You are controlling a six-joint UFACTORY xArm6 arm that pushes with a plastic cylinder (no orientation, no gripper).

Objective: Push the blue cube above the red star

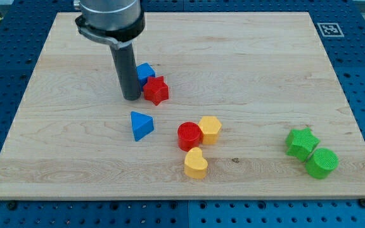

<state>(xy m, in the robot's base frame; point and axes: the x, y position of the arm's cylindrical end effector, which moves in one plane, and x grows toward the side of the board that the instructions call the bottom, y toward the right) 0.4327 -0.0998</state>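
Observation:
The blue cube (145,71) sits on the wooden board, touching the upper left of the red star (156,90). My tip (131,97) rests on the board just left of the red star and below-left of the blue cube, close to both. The rod partly hides the cube's left side.
A blue triangular block (140,125) lies below my tip. A red cylinder (189,136), a yellow hexagonal block (210,129) and a yellow heart (195,164) cluster at the lower centre. A green star (301,142) and green cylinder (322,163) sit at the lower right.

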